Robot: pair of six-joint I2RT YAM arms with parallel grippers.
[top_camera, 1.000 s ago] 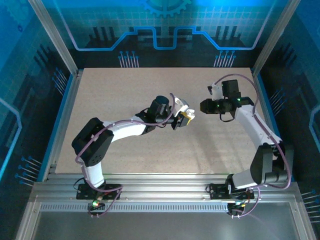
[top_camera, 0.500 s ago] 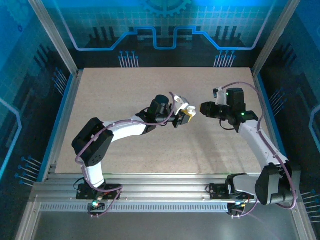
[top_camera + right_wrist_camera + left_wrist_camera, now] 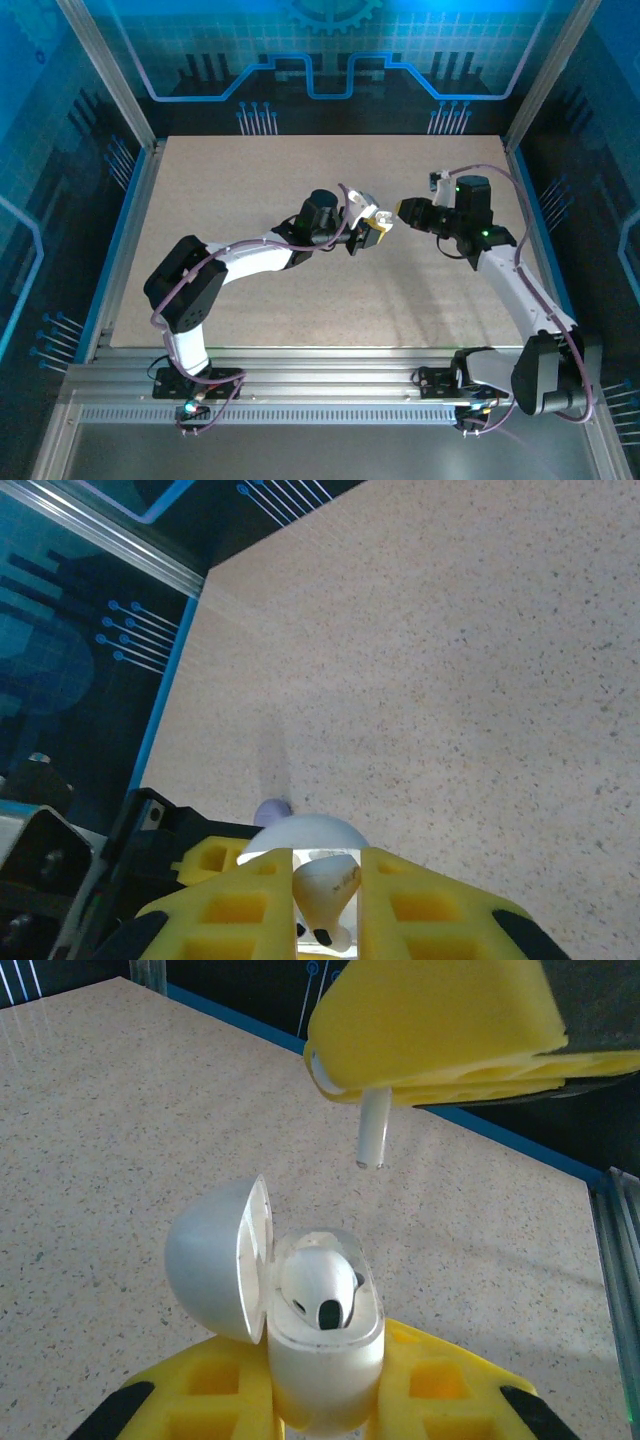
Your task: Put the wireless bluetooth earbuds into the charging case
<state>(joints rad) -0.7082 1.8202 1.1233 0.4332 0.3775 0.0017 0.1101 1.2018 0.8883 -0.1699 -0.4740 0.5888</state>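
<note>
Insertion step, second of two. The left gripper [image 3: 376,230] is clamped on the body of the charging case [image 3: 325,1365], whose lid [image 3: 215,1260] is swung open to one side. One seated earbud [image 3: 318,1285] fills a socket in the case. The right gripper [image 3: 407,211] pinches the head of the second earbud [image 3: 373,1128] between its yellow pads. This earbud hangs clear above the case mouth, near it but not touching, and slightly off to the side away from the lid. In the left wrist view its long axis, the stem, runs nearly top to bottom, with the free tip pointing toward the case. We judge that the next move calls for lining the stem over the free socket, which we cannot make out clearly, and then a straight, slow approach along the stem's axis.
</note>
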